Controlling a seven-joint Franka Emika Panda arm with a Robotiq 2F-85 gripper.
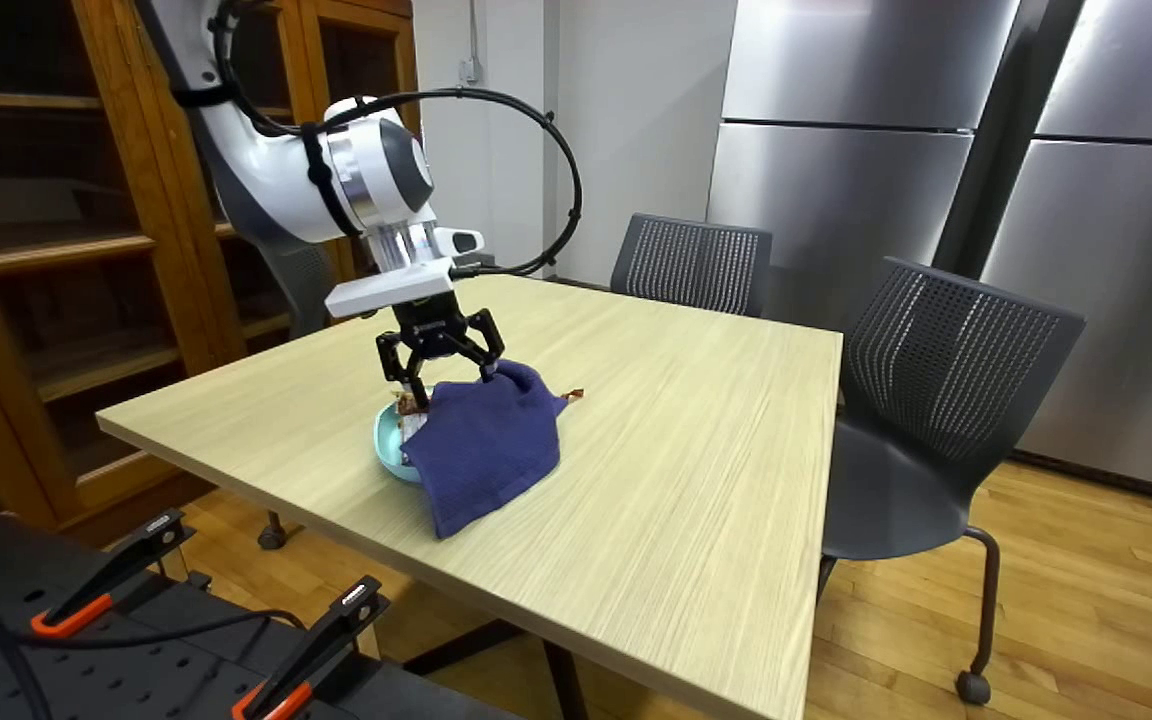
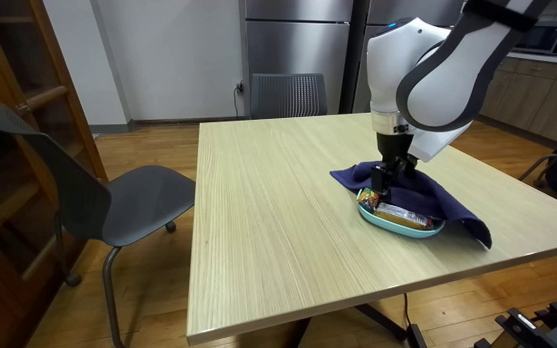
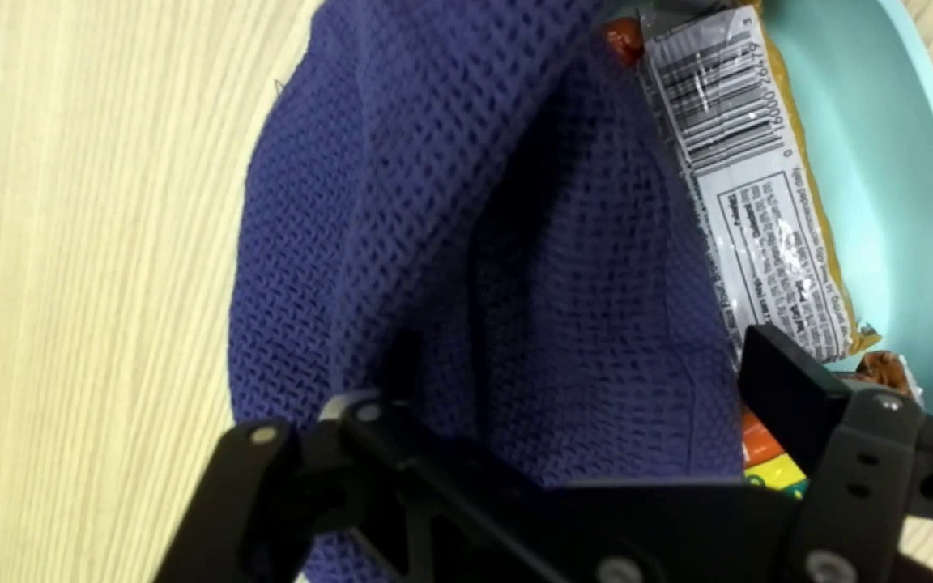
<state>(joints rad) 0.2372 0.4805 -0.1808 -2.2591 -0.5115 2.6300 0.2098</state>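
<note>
Inspecting the cloth (image 1: 491,450), you find it draped over part of the bowl (image 3: 879,178), below your end effector (image 1: 453,384), whose fingers stand spread, gripping nothing. One fingertip (image 3: 790,397) sits near the snack bar (image 3: 750,186); closing there could catch the bar along with cloth. Cloth snagging the bowl's rim during lifting might tip it, spilling contents onto the bench (image 1: 686,450).
</note>
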